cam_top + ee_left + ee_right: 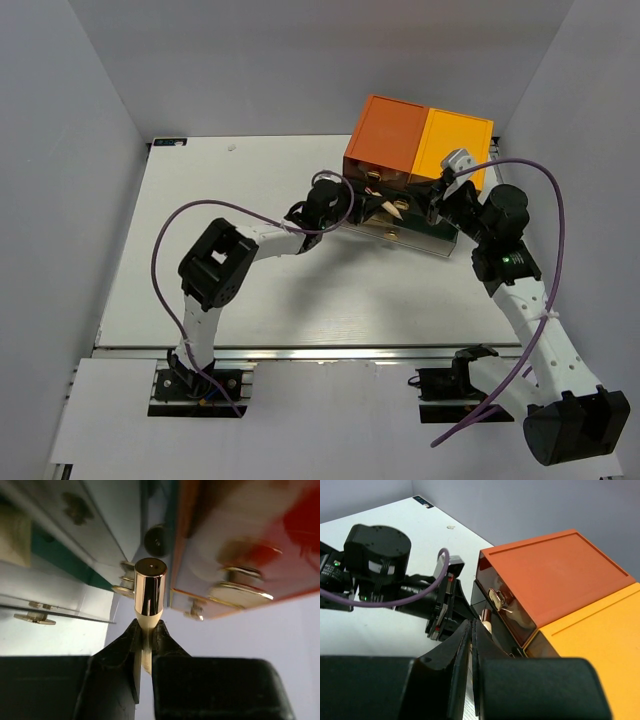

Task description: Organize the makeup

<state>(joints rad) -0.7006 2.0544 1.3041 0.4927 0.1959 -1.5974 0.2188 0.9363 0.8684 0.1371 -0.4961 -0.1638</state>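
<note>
The tan-gold stick (150, 587) is clamped around its middle by the left tool (146, 632). Its long axis is carried slantwise across the fingers, the tapered end pointed away from the drawer box (240, 540) front. The right tool (471, 627) is seen pressed together, with nothing gripped.

No word, number or brand mark can be read anywhere. A small dark sticker (422, 501) at the far corner of the white worktop (370, 512) carries bluish marks, too small and blurred to make out. The shiny gold cylindrical tube (150, 592) shows only reflections on its surface. The visible faces of the orange and amber plastic drawer box (420, 135) are plain colour, with no lettering that can be told.
</note>
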